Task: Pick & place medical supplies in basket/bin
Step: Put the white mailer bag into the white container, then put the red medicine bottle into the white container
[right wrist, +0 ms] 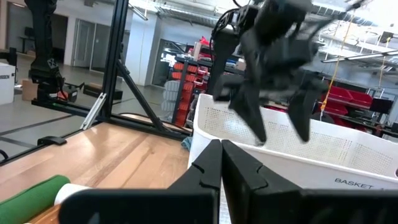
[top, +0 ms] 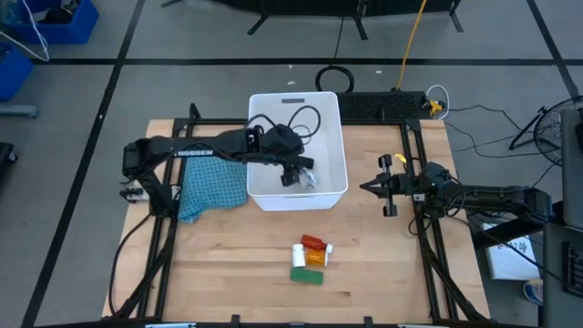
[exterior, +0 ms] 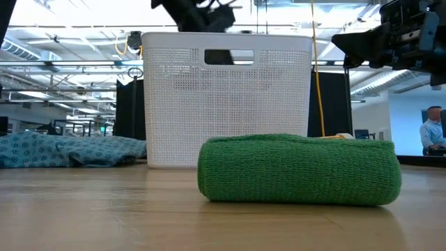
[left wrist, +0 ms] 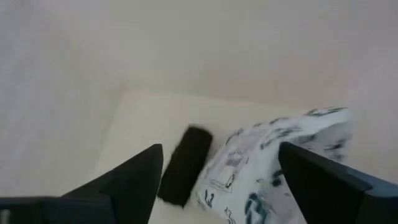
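The white tub (top: 334, 137) stands at the table's middle-far part. My left gripper (top: 298, 175) hangs open over its inside; the left wrist view shows its fingers (left wrist: 134, 180) spread above the small black block (left wrist: 185, 165) and the white printed packet (left wrist: 273, 165), which both lie on the tub floor. From the right wrist view, my left gripper (right wrist: 283, 138) is empty above the tub's rim. Two orange pill bottles (top: 314, 243) and the green block (top: 307, 275) lie on the table nearer than the tub. My right gripper (top: 364, 187) is shut, right of the tub.
A blue-green patterned cloth (top: 211, 187) lies against the tub's left side, under my left arm. Dark frame rails (top: 414, 228) run along both table sides. Bare wood lies around the bottles and toward the near edge. Blue crates (top: 64, 23) sit on the floor beyond the table.
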`<act>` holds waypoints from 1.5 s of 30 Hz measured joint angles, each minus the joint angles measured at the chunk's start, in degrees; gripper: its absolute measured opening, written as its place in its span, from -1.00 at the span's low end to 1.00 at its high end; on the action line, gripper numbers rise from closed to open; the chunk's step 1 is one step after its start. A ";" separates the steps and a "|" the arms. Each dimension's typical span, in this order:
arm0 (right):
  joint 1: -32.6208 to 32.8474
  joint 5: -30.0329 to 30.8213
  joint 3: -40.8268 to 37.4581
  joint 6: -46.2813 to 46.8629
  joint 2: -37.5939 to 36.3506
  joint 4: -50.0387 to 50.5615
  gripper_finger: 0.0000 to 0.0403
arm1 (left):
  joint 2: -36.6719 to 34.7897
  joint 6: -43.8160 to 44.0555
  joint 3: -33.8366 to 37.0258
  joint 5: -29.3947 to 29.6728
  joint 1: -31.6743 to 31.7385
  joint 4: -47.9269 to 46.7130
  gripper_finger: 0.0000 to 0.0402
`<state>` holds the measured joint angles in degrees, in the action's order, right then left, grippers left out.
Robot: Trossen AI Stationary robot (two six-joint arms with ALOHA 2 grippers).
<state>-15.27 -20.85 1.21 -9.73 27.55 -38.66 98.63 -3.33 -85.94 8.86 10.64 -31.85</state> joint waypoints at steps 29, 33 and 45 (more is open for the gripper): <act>-0.02 -0.04 0.00 1.40 0.00 3.23 -1.00 | -37.09 -2.27 18.15 4.83 -19.07 8.69 -0.97; 0.00 -0.02 0.02 1.48 0.01 3.42 -1.00 | -48.13 -1.82 39.71 3.30 -21.54 28.98 -0.98; -0.02 -0.03 0.01 1.53 0.28 3.75 -1.00 | -59.70 0.63 74.58 13.86 -27.80 60.95 -0.99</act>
<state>-15.29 -20.87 1.22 -8.20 27.83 -34.91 38.93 -2.70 -11.36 22.73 -17.16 29.10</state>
